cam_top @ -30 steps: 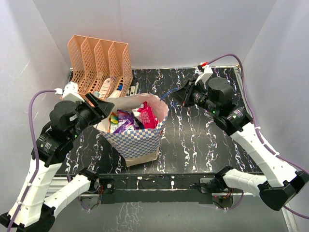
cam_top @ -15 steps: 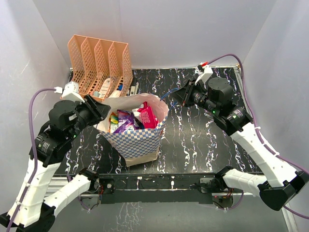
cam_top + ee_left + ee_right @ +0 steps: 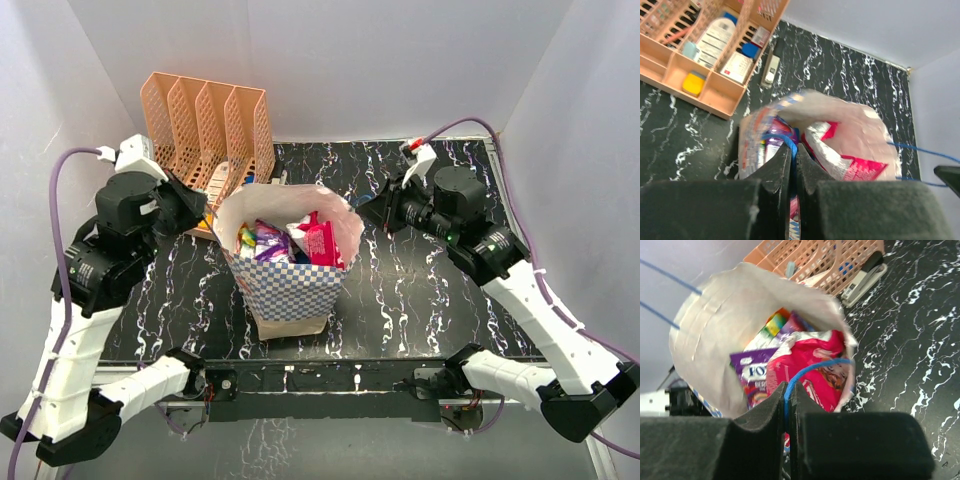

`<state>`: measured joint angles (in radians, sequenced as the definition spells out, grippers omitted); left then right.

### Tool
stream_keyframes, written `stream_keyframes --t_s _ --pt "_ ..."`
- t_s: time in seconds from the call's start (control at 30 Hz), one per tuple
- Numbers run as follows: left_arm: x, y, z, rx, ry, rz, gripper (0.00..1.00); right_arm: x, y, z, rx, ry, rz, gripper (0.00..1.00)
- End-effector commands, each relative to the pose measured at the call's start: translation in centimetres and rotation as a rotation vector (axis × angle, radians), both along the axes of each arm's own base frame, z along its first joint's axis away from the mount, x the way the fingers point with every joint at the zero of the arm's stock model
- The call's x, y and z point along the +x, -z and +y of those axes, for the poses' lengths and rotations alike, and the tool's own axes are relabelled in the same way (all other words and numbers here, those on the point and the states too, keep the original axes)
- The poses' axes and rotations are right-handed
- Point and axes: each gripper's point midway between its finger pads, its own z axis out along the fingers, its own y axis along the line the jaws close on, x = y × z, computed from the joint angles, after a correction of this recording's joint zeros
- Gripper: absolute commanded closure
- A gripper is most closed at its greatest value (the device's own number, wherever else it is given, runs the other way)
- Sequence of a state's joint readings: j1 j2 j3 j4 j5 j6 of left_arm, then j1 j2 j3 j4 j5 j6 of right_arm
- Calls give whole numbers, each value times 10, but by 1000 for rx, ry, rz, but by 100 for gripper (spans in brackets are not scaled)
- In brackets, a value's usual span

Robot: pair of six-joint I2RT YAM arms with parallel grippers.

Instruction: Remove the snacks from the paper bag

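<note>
The blue-and-white checkered paper bag (image 3: pixel 290 288) stands in the middle of the table, mouth open. Several snacks fill it: a magenta pouch (image 3: pixel 322 243) and a purple "FOX'S" pouch (image 3: pixel 751 365) lie on top. My left gripper (image 3: pixel 200 213) sits at the bag's left rim, shut on a thin blue cord handle (image 3: pixel 784 139). My right gripper (image 3: pixel 372 207) is at the right rim, shut on the other blue cord handle (image 3: pixel 815 366). The left wrist view shows that gripper (image 3: pixel 793 150) above the pouches; the right wrist view shows the right one (image 3: pixel 788 387) likewise.
A peach slotted file rack (image 3: pixel 205 130) stands behind the bag at the back left, holding small bottles and a yellow box (image 3: pixel 693 82). A grey stapler-like object (image 3: pixel 771 70) lies on the black marbled table beside the rack. White walls enclose the table.
My left gripper closed on the bag's left handle and rose. The bag's mouth stretched wider and the bag stands taller. The right gripper kept its grip and shifted slightly.
</note>
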<state>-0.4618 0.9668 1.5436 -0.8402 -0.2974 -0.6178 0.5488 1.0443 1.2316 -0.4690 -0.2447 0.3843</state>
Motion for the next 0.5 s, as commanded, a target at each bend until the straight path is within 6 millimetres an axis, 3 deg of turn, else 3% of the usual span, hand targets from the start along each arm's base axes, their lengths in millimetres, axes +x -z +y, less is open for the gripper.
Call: stream_keyframes --t_s 0.0,0.2,0.37,0.47 --pt "6 -53 26 45 -109 -143 100 -32 -29 16 37 -227 -149 92" --pt "16 -90 22 49 -93 -239 100 -57 -13 42 135 -394 -59 92" --pt "15 -100 18 52 -65 -280 100 -58 3 38 141 -355 -22 92" --pt "13 -115 28 75 -98 -314 100 -62 -5 42 191 -380 -42 92"
